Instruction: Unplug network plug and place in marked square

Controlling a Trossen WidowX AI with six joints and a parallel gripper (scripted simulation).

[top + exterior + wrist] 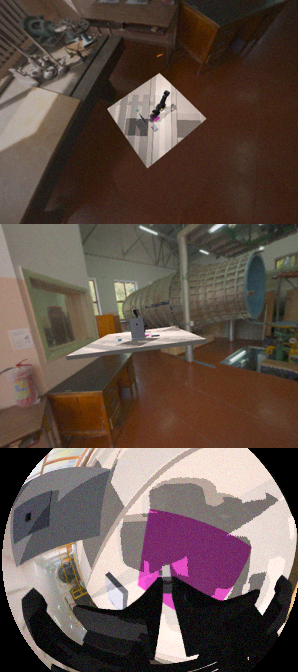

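Note:
The grey upright panel (155, 128) (137, 328) (63, 511) stands on the table, and its dark socket (29, 518) shows empty in the wrist view. My gripper (155, 115) (166, 580) is low over the magenta marked square (157, 119) (147, 335) (196, 554). Its fingers are shut on the small network plug, which is mostly hidden between the dark fingertips. I cannot tell whether the plug touches the table. In the exterior view the panel hides the gripper, and only the arm's top (136, 313) shows above it.
The pale striped table (162, 147) (105, 347) is small, with edges all round. A small teal piece (137, 110) (119, 339) lies left of the arm. A thin dark object (142, 118) (155, 335) lies near the panel.

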